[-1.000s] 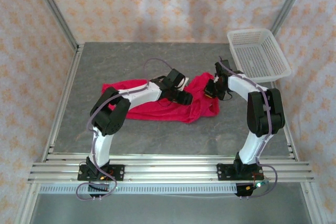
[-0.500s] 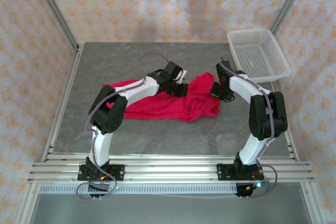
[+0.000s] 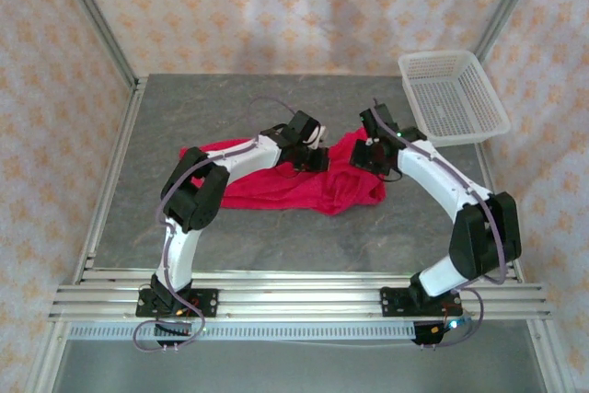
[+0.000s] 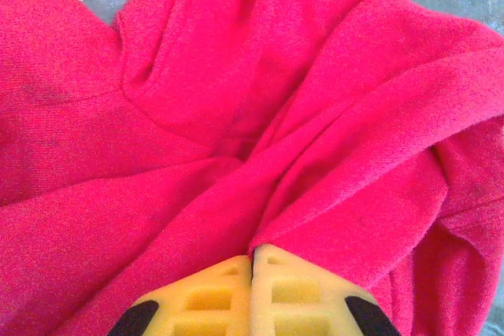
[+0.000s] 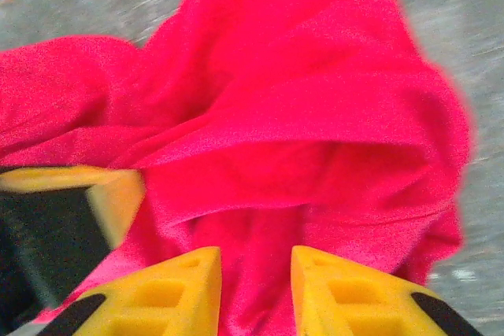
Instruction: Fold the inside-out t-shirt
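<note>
Currently the bright red cloth t-shirt [image 3: 276, 189] lies crumpled mid grey table [image 3: 276, 236]. Its long axis runs left-right, flat bulk to the left and bunched end to the right. Left pincer [image 4: 252, 251] is closed, apparently pinching a raised fold in the middle of the cloth, with more fanning out ahead. Right pincer [image 5: 256, 261] sits just beside it over the bunched right end, jaws parted, gripping nothing. Right arm is nearer that end. Can't tell which way the neck points.
</note>
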You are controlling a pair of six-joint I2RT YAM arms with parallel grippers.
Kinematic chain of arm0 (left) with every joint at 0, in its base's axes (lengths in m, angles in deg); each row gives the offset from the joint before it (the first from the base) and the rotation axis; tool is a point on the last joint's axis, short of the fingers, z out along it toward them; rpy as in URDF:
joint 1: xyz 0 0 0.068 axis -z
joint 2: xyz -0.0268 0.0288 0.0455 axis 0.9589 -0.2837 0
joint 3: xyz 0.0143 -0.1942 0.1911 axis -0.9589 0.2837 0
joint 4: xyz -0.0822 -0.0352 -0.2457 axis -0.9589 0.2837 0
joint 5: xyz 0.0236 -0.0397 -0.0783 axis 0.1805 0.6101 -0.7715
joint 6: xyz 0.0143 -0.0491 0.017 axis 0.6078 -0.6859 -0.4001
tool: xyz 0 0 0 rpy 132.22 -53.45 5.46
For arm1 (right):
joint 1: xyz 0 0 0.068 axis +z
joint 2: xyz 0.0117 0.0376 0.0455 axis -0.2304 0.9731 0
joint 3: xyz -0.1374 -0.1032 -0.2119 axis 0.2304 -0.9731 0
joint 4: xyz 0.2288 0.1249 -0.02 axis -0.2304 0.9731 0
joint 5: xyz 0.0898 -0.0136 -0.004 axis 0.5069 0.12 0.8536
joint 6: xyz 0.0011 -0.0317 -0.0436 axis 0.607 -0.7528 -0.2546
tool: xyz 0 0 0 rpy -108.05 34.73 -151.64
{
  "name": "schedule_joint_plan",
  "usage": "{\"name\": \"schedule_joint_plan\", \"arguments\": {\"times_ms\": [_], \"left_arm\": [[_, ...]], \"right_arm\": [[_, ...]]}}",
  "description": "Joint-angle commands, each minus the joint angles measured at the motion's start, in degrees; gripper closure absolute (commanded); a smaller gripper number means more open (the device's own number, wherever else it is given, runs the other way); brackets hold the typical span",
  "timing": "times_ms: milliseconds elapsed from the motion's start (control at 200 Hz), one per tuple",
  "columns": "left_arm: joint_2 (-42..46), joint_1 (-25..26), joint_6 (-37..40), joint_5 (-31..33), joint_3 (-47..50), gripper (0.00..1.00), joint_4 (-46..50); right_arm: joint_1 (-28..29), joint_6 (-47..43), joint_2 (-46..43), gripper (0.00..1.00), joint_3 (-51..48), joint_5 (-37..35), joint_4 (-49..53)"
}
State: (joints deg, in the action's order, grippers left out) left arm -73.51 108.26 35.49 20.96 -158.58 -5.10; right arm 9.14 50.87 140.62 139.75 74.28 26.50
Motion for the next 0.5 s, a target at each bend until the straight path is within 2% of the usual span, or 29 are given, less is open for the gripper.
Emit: {"name": "schedule_joint_plan", "arguments": {"times_ms": [0, 115, 265, 490], "left_arm": [[-0.6, -1.1, -2.3, -1.4, 0.6, 1.0, -2.2], [0.0, -1.7, -3.6, -1.9, 2.2, 1.0, -4.1], [0.3, -2.2, -4.4, -2.2, 4.0, 1.0, -6.1], [0.2, -4.2, -7.1, -2.2, 4.6, 1.0, -6.6]], "right_arm": [[2.2, 4.3, 2.9, 0.75, -0.4, 2.4, -2.6], [3.3, 5.8, 6.0, 0.75, -0.3, 3.9, -5.1], [4.4, 7.0, 10.1, 0.71, -0.1, 4.8, -6.6], [5.2, 7.1, 14.0, 0.68, 0.4, 3.2, -5.6]]}}
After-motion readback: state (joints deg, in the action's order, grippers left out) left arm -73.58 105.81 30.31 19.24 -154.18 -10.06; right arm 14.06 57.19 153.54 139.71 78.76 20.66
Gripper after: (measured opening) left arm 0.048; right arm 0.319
